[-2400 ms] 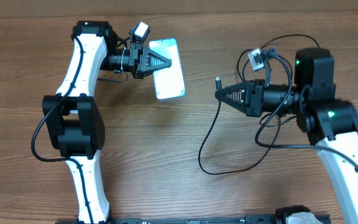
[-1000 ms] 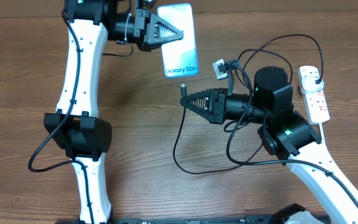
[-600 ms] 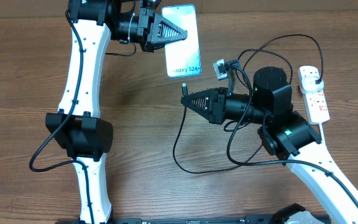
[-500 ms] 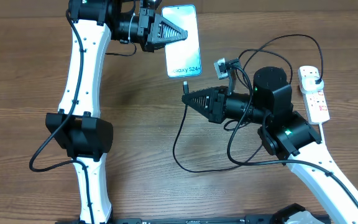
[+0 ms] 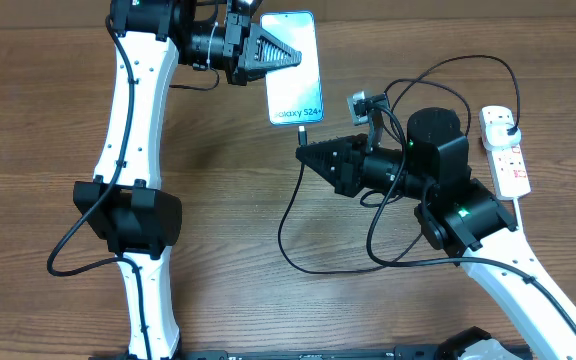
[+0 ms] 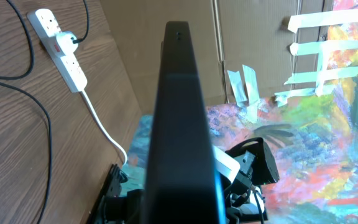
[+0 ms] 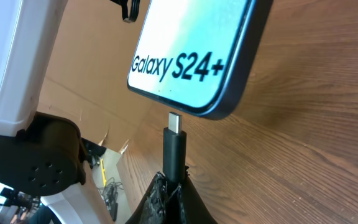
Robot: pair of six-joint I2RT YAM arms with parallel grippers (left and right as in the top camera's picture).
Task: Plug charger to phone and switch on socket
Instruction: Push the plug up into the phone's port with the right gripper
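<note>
Phone (image 5: 295, 85) was pinched by the left fingers (image 5: 273, 55) over the far surface (image 5: 218, 250); the right fingers (image 5: 323, 157), clamped on the charger (image 5: 304, 130), held its tip just beneath the phone's lower edge.

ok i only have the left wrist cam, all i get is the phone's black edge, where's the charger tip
Observer: the right wrist view puts the thin black charger cable's silver tip right at the bottom edge of the slim light-blue-screened phone, under the "Galaxy S24+" text. Its metal shows, so it is not seated.
Operator: what's holding it
Observer: the right pincer, shut on the black connector body.
Operator: and where am i gripping
Observer: overhead, the left pincer clamps the phone from the side near its middle, screen up.
</note>
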